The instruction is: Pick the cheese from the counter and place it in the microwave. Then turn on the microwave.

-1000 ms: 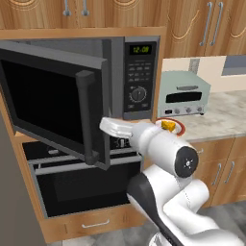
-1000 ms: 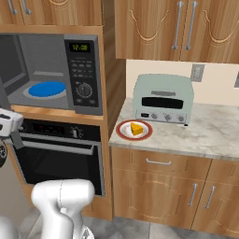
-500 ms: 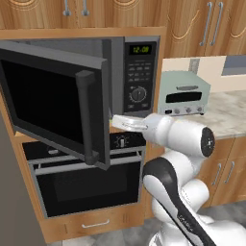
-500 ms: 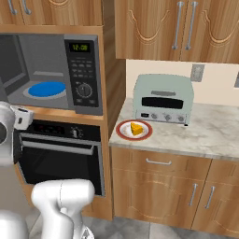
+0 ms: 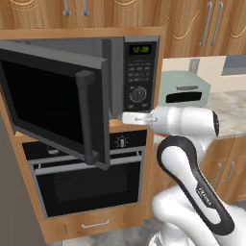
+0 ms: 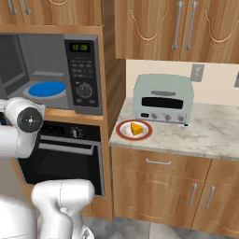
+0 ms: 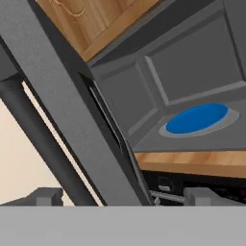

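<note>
Cheese (image 6: 136,128) on counter (image 6: 205,135), well apart from empty, wide-open gripper (image 7: 124,196) at microwave (image 5: 96,91) door

The microwave (image 5: 137,72) has a green digital display (image 5: 140,49) on its control panel that reads 12:08; the same green digits show on it in the right base view (image 6: 79,47). The buttons below the display carry marks too small to read. The arm's (image 5: 204,194) lower link bears a line of small white lettering, too blurred to make out.
</note>
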Robot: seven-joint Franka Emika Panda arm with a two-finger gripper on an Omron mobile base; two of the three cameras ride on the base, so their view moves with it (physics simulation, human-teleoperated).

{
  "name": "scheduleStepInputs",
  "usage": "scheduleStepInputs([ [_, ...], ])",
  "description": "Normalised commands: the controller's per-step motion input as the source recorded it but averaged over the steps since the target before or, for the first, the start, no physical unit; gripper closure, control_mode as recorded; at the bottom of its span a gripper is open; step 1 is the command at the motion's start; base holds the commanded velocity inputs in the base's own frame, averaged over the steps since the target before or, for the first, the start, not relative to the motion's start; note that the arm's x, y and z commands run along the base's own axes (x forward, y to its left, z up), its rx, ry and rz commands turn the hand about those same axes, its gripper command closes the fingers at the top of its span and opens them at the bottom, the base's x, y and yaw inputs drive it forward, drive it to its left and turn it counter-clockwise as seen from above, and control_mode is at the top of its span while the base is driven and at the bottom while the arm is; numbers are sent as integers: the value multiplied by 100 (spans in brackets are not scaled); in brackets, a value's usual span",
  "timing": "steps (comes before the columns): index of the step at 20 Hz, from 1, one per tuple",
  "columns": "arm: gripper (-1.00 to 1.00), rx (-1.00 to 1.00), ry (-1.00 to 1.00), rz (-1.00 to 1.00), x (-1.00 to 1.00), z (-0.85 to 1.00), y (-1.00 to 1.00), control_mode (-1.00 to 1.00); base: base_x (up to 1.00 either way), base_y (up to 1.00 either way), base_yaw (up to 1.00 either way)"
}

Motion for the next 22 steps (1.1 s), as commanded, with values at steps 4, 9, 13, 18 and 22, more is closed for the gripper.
scheduleStepInputs([
  [4,-100,0,3,22,18,0,-3,-100,0,0,0],
  [9,-100,0,0,22,20,0,0,-100,0,0,0],
  [13,-100,0,1,20,25,0,0,-100,0,0,0],
  [18,-100,0,0,24,28,-7,0,-100,0,0,0],
  [22,-100,0,-1,21,17,-6,0,-100,0,0,0],
])
